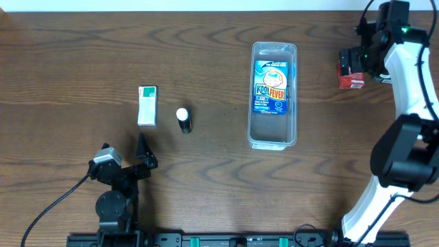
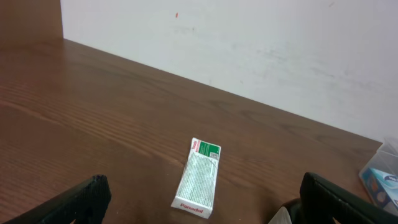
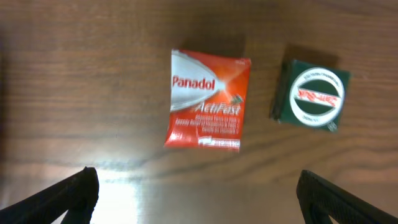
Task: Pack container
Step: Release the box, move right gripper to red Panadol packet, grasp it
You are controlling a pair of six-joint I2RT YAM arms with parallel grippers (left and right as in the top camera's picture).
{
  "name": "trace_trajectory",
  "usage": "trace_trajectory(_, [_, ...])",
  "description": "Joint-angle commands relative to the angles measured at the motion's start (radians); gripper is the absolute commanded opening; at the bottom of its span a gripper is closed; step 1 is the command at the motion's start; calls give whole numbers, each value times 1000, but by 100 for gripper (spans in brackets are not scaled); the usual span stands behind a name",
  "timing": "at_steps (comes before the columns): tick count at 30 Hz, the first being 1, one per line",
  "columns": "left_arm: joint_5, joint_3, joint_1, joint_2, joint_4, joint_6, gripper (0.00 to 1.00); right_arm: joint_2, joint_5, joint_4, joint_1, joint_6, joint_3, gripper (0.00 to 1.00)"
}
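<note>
The container [image 1: 273,137], a clear long bin, lies in the middle of the table with a blue Kool Fever packet [image 1: 273,86] inside. In the right wrist view, my right gripper [image 3: 198,180] is open and empty above the bare wood. A red Panadol ActiFast box [image 3: 208,107] and a dark green box with a round white label [image 3: 314,93] lie just beyond its fingers. My left gripper [image 2: 204,199] is also open and empty, near the front edge. A white-and-green Panadol box [image 2: 200,177] lies flat ahead of it.
A small black bottle with a white cap [image 1: 183,119] stands between the white-and-green box [image 1: 147,105] and the container. The red box [image 1: 350,74] sits at the far right under my right arm. A corner of the container [image 2: 382,174] shows in the left wrist view.
</note>
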Motion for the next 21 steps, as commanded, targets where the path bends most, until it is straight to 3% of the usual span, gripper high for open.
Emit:
trace_trajectory(1, [-11,-22,6,0,-36,13,98,50,-19,29,-24,-31,-1,99])
trace_trajectory(21, [-11,-22,6,0,-36,13,98,187,-135,128,-52,5,-2,99])
